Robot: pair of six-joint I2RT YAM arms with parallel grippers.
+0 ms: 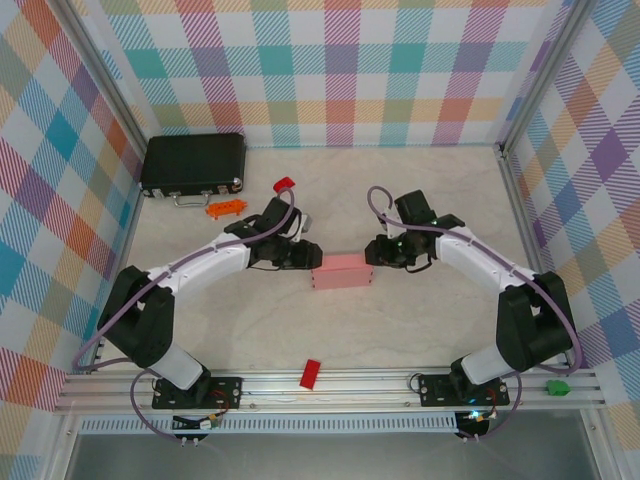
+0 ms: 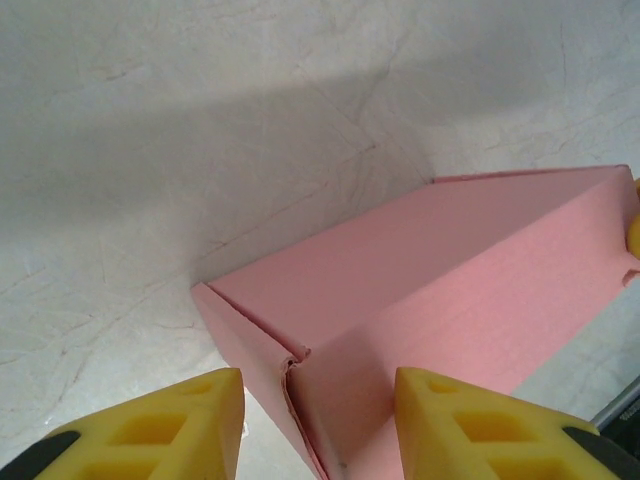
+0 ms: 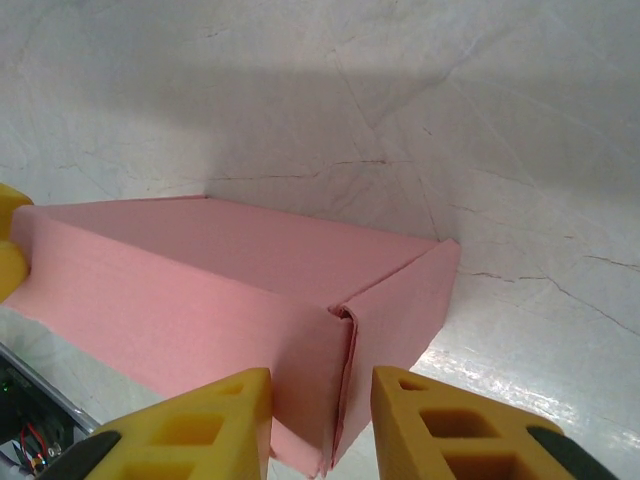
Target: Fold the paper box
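The paper box [image 1: 342, 271] sits at mid-table, plain pink, with no brand or lettering legible on it. The left gripper [image 2: 315, 385] stands at its 9 o'clock end and the right gripper [image 3: 320, 385] at 3 o'clock. Each has jaws part-spread astride a corner seam, visibly clamping nothing. Seating the end flaps likely calls for equal inward pressure from both sides, so the light card neither slides nor buckles.
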